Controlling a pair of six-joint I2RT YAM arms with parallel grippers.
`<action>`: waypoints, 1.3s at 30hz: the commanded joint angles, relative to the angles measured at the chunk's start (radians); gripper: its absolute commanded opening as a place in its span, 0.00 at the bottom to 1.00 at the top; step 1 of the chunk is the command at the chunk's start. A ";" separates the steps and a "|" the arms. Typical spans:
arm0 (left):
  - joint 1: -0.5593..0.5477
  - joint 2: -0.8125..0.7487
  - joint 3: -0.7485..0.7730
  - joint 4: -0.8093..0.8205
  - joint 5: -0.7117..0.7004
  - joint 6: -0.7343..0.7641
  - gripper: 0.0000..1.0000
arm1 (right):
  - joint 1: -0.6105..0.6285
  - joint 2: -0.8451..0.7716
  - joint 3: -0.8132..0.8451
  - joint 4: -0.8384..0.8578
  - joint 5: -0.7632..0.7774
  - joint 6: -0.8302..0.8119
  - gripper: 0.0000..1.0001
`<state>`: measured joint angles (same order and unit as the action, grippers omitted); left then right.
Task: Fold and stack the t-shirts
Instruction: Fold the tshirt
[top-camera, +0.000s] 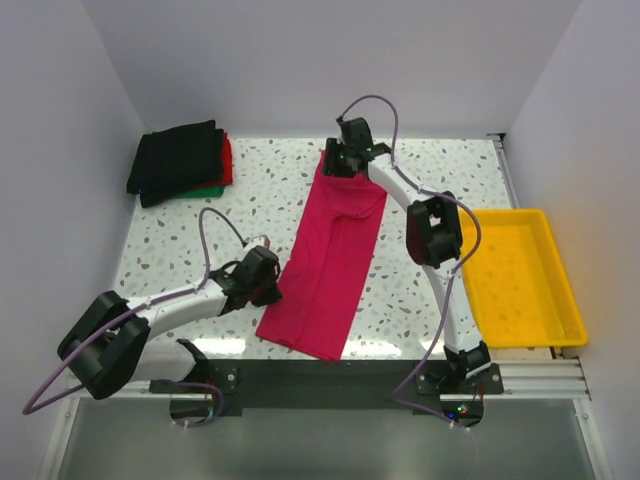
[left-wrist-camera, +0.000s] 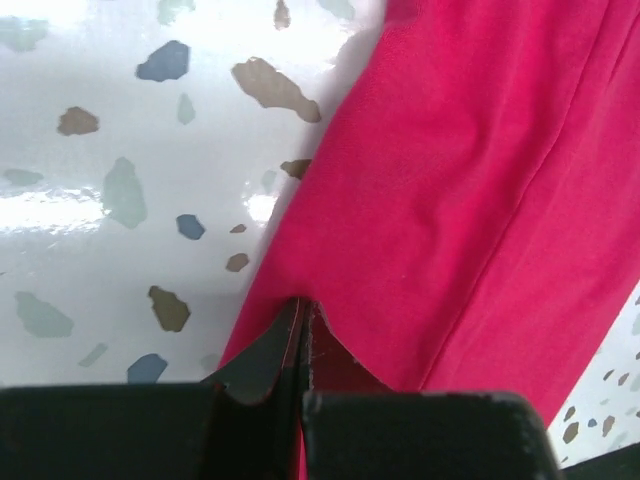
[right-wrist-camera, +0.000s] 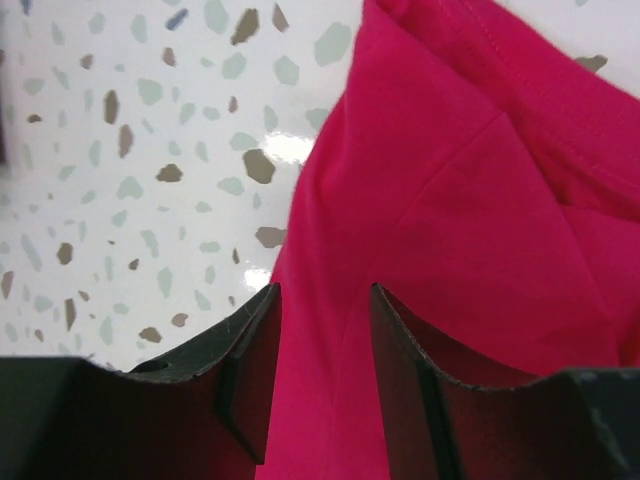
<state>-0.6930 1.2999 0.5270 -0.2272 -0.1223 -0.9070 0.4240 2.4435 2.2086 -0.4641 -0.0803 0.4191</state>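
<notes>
**A:** Left pincer (left-wrist-camera: 303, 335) pressed together on the near left edge of the long-folded magenta-pink cloth t-shirt (top-camera: 330, 255), which lies slantwise mid speckled white counter (top-camera: 170, 240). Why?

**B:** Likely to lift that end. Right pincer (right-wrist-camera: 320, 340) spread, straddling the far collar end, not yet pinching. Probably set for a half-fold.

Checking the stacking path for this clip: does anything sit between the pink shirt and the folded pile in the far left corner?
Nothing visible does. Only bare table lies between the pink shirt and the pile. The left gripper, shut on the shirt's left edge, sits nearer the arms' bases, off that line.
</notes>
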 joint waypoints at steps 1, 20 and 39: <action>0.004 -0.048 -0.062 -0.007 -0.049 -0.029 0.00 | -0.024 0.052 0.045 0.076 -0.067 0.041 0.44; 0.001 -0.231 -0.285 0.081 0.047 -0.170 0.00 | -0.031 0.272 0.244 0.058 -0.102 0.021 0.46; -0.072 -0.211 0.014 -0.060 0.012 0.099 0.19 | -0.054 0.023 0.198 0.001 -0.112 -0.016 0.49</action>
<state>-0.7284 1.0718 0.4988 -0.2584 -0.1177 -0.8776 0.3809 2.6083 2.4138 -0.4515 -0.2005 0.4255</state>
